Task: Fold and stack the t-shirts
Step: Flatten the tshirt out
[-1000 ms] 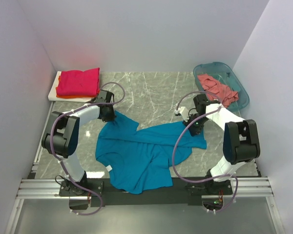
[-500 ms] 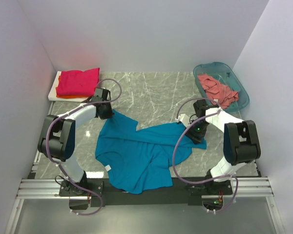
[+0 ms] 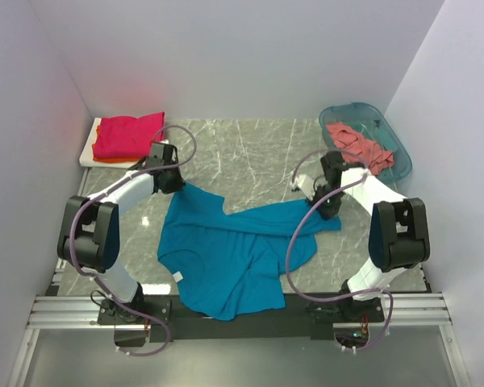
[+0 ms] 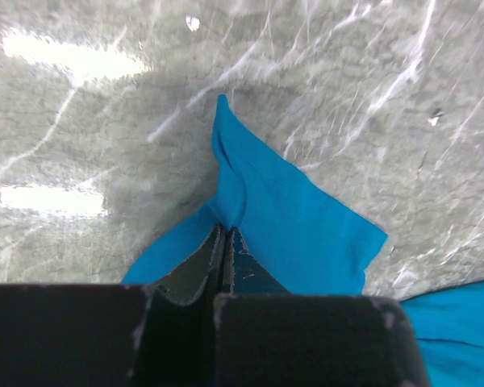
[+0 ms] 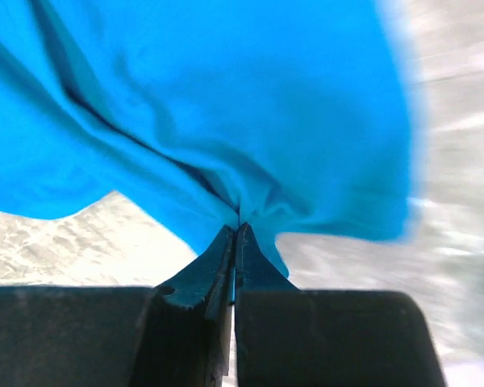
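From above, the teal shirt [image 3: 226, 258] lies spread and rumpled across the near middle of the table [image 3: 250, 153], its lower edge reaching the near rail. The left gripper [image 3: 180, 187] is down at the shirt's far-left corner, and the right gripper [image 3: 327, 213] is at its far-right corner. The cloth is drawn out between the two. In the far-left corner a folded magenta shirt [image 3: 127, 135] sits on top of an orange shirt [image 3: 101, 123], and both rest on a white board [image 3: 87, 155]. Far right, a salmon shirt [image 3: 359, 143] lies bunched in the basket [image 3: 397, 157].

Through the left wrist camera, the two dark fingers are pressed together with a pinch of teal cloth between their tips. The fabric rises from them into a pointed fold and fans out to the right over the marbled table.

Through the right wrist camera, the fingers meet the same way, clamped tight on a gathered bit of the teal shirt. Creases spread out from the pinch, cloth fills most of the view, and a strip of table shows below left. The right edge is blurred.
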`<action>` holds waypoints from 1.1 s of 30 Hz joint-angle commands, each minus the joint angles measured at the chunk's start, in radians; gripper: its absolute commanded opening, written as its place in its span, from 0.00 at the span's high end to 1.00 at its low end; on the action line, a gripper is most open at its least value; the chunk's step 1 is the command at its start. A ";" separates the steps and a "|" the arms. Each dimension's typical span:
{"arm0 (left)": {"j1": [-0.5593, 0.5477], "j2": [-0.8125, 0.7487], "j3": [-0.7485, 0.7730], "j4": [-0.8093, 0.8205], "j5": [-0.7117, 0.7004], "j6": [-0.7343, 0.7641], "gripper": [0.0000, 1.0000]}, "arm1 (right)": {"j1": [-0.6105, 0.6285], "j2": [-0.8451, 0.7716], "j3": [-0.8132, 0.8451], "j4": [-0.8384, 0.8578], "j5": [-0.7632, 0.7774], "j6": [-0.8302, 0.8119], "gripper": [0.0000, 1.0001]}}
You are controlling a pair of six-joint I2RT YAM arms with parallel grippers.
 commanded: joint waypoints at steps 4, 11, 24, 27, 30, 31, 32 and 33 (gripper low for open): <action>0.032 -0.050 0.086 0.062 -0.033 0.005 0.99 | -0.002 -0.009 0.309 -0.115 -0.054 0.026 1.00; 0.075 0.096 0.308 0.107 -0.080 -0.011 1.00 | 0.045 0.299 0.696 -0.033 -0.020 0.203 1.00; 0.129 0.385 0.863 -0.099 0.004 0.056 0.40 | 0.076 0.313 0.762 0.257 0.020 0.410 0.32; 0.127 0.200 0.731 -0.049 0.024 0.111 0.35 | 0.074 0.171 0.557 -0.055 -0.233 0.082 0.32; 0.127 -0.033 0.474 0.072 0.131 0.111 0.10 | 0.064 0.041 0.313 -0.131 -0.266 -0.139 0.34; 0.127 -0.089 0.330 0.097 0.183 0.087 0.07 | 0.056 -0.006 0.256 -0.119 -0.258 -0.182 0.34; 0.126 -0.138 0.262 0.128 0.285 0.070 0.06 | 0.047 -0.022 0.209 -0.117 -0.262 -0.202 0.34; 0.122 -0.215 0.197 0.149 0.350 0.053 0.08 | 0.047 -0.030 0.136 -0.111 -0.264 -0.207 0.35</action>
